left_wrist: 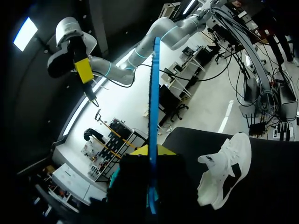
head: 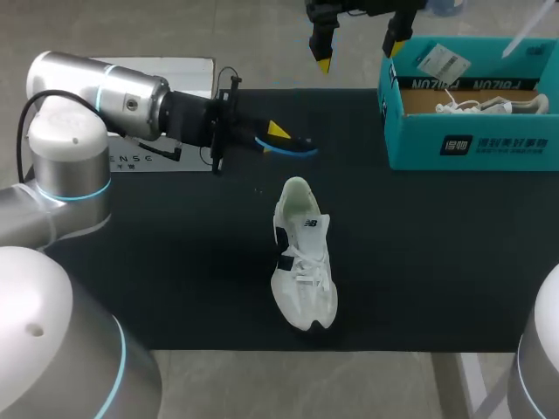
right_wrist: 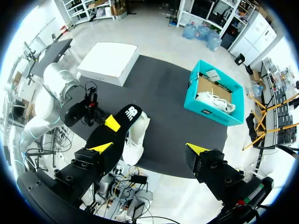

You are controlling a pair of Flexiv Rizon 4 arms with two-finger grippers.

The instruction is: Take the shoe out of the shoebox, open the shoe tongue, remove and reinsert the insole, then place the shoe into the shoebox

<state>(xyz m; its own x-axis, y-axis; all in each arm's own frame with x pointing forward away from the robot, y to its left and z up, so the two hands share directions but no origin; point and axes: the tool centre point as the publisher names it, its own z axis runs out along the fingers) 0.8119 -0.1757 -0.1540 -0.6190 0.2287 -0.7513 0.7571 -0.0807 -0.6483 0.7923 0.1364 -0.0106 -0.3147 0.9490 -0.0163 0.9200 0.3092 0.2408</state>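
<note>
Left pincer point(head: 274, 137) tight on the blue-edged insole point(head: 297, 147), beyond the white shoe point(head: 301, 262); right pincer point(head: 358, 54) wide, aloft

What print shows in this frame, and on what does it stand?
Shoebox front: white mark with characters, too small to read.
Shoebox inner flap: upside-down letters, blurred.
White slab: letters, partly hidden.
Shoe side and insole: small logos, no readable words.
</note>
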